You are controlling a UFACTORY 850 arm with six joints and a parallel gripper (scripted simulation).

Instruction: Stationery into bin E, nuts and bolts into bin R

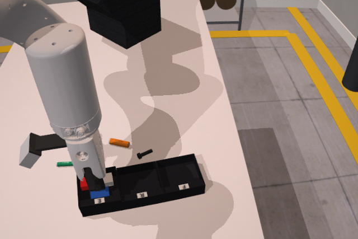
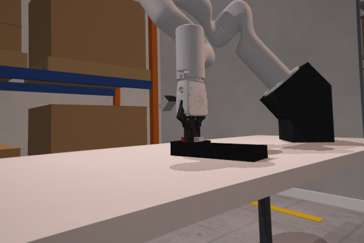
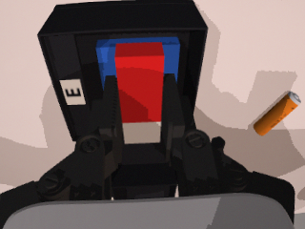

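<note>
1. Top view: the gripper (image 1: 96,187) (image 2: 192,139) (image 3: 140,93) pointed down over the bin marked E (image 1: 99,209) (image 2: 187,148) (image 3: 129,18), its jaws closed on a red-and-white block (image 1: 83,183) (image 2: 198,139) (image 3: 139,81). A blue block (image 1: 99,192) (image 3: 101,59) lay in that same bin. The black bolt (image 1: 145,153) was on the table (image 1: 173,115) (image 2: 117,181), near the bin marked R (image 1: 139,178). An orange cylinder (image 1: 118,143) (image 3: 276,114) and a green cylinder (image 1: 64,164) lay on the table as well, the green one partly hidden.
2. Exterior view: the red-and-white block showed at rim height of the bin marked E, its ends sticking out on both sides of the fingers. I could not tell whether it touched the bin.
3. Wrist view: the red-and-white block sat between the two fingers, overlapping the blue block in the picture. The orange cylinder was outside the bin.
</note>
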